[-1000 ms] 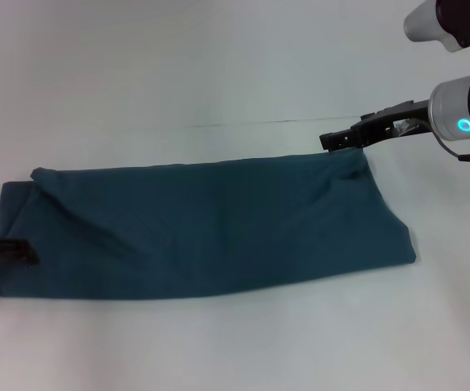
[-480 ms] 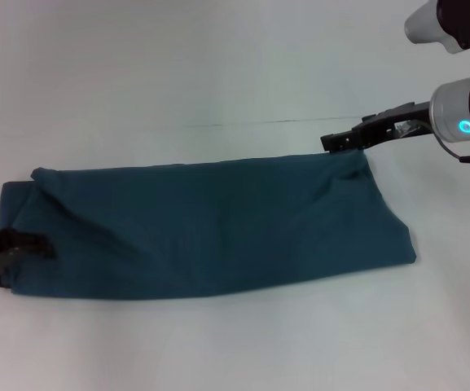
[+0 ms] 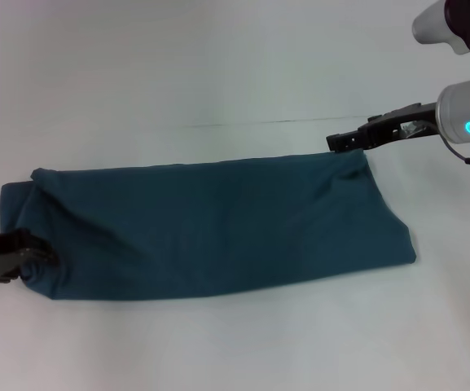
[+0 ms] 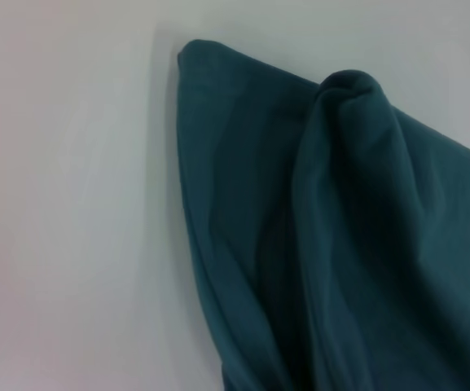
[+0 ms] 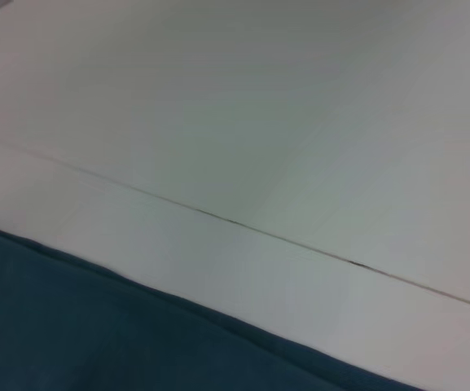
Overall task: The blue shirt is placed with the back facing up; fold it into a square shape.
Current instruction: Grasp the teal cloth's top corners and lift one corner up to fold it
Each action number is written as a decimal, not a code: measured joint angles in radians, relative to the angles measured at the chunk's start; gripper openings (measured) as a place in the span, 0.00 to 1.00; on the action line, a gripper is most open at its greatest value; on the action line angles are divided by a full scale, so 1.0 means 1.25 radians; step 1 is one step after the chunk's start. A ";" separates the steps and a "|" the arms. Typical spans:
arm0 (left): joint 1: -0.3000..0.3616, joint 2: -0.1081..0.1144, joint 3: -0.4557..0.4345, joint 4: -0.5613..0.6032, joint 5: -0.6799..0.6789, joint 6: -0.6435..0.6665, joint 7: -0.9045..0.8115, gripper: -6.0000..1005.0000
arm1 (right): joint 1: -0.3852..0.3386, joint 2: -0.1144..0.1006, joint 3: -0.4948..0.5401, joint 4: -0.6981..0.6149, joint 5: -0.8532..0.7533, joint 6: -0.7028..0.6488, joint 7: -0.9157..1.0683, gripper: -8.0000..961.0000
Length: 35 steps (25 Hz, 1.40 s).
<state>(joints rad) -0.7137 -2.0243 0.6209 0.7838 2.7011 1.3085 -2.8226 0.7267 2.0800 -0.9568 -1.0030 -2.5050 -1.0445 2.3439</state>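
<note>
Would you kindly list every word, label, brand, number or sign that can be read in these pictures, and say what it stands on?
None: no readable text shows in any view.
The blue shirt shows only plain cloth, with no lettering.
The right arm's glowing blue ring is a light, not a character.
The white table carries only a thin dark line, no writing.

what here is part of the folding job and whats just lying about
Part of the job:
- blue shirt, folded into a long band
- left gripper, at the shirt's near left corner
- right gripper, at its far right corner

Lying about:
- only the white table
</note>
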 joint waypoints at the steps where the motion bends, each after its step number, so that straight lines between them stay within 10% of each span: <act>1: 0.000 0.000 0.002 0.000 0.000 0.000 0.003 0.71 | -0.001 0.000 0.002 -0.001 0.000 -0.002 0.001 0.96; 17: -0.003 0.003 0.005 0.001 0.000 0.016 0.042 0.09 | -0.055 -0.013 0.015 -0.118 -0.055 -0.170 0.130 0.94; 35: -0.004 0.005 0.000 0.006 0.000 0.026 0.077 0.09 | -0.108 0.010 0.054 -0.072 -0.144 -0.267 0.198 0.92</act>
<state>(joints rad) -0.7188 -2.0186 0.6214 0.7917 2.7013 1.3411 -2.7266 0.5912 2.0928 -0.8896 -1.0932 -2.6848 -1.3783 2.5909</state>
